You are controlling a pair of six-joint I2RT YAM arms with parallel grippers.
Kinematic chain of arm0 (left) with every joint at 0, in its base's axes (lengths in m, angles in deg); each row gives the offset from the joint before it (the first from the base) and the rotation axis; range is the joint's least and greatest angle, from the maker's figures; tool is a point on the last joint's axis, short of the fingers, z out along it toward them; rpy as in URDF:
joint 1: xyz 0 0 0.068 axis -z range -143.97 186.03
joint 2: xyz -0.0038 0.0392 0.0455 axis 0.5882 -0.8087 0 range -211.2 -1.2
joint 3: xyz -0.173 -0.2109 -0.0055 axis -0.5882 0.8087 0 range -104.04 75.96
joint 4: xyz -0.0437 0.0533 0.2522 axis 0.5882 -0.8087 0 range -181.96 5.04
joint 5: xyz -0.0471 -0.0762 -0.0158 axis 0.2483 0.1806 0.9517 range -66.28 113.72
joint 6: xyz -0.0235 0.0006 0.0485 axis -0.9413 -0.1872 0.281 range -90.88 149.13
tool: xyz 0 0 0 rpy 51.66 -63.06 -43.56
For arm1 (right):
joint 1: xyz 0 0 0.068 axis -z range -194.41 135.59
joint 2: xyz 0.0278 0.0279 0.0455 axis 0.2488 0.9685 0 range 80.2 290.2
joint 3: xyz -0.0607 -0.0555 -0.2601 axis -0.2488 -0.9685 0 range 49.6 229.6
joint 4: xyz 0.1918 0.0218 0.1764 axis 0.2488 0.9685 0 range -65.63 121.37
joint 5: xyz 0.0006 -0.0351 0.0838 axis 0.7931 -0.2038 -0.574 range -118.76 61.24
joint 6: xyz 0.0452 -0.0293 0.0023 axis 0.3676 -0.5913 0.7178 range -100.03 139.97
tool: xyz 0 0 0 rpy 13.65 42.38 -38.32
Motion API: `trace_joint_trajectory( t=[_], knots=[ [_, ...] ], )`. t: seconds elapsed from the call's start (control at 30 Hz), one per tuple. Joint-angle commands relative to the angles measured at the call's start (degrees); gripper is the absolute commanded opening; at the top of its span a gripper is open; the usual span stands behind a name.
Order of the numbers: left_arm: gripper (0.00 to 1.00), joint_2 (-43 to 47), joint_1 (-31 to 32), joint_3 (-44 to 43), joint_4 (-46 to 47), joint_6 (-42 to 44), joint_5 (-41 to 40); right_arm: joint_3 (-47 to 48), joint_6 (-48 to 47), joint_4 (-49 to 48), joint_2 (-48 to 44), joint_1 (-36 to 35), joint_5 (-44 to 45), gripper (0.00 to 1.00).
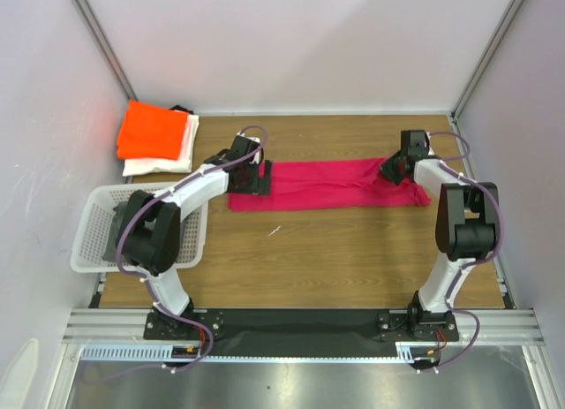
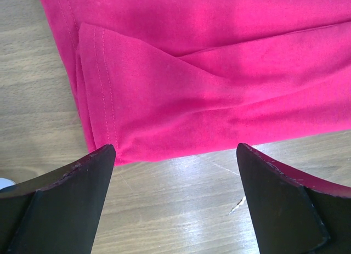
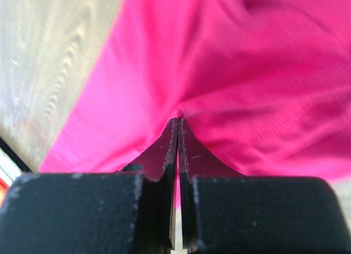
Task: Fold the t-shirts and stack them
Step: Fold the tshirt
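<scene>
On your wooden table [image 1: 353,259] the magenta t-shirt [image 1: 327,186] lies as a long narrow band across the middle, between the two arms. It looks folded lengthwise but not yet folded short. At the far left corner the orange t-shirt [image 1: 150,131] sits folded on top of the white t-shirt [image 1: 168,164], well apart from the band and just beyond the white basket [image 1: 93,216]. Your right gripper [image 3: 178,122] has its jaws pressed together, pinching a small peak of magenta cloth at the band's right end. Your left gripper [image 2: 175,151] hangs spread wide at the band's left end, fingertips by the near hem, gripping nothing. Watch that: if you lift the right end now, the free left end will likely drag and the fold spill open. The right pinch also looks shallow and may catch only the top layer, so the layers could part.
</scene>
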Motion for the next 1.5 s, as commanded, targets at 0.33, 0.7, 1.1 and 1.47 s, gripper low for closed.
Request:
trace_joint_trajectory(
  t=[0.33, 0.7, 1.1, 1.47],
  knots=[
    [0.99, 4.09, -1.04, 2.51, 3.36, -0.50, 1.49, 24.92, -8.42, 6.65, 15.50, -0.37, -1.08, 0.00],
    [0.98, 3.74, -1.04, 3.30, 4.33, -0.94, 2.02, 37.85, -14.13, 15.35, 20.25, -0.02, -6.35, 0.53],
    [0.98, -0.13, -1.39, 0.93, -0.42, -7.79, -7.21, 20.05, -11.25, 19.23, 0.05, 1.38, -0.64, 0.56],
    [0.96, -2.15, -1.66, 3.21, 4.94, -9.20, -6.15, 3.49, -5.35, 7.63, -6.03, 1.39, -1.16, 0.58]
  ],
)
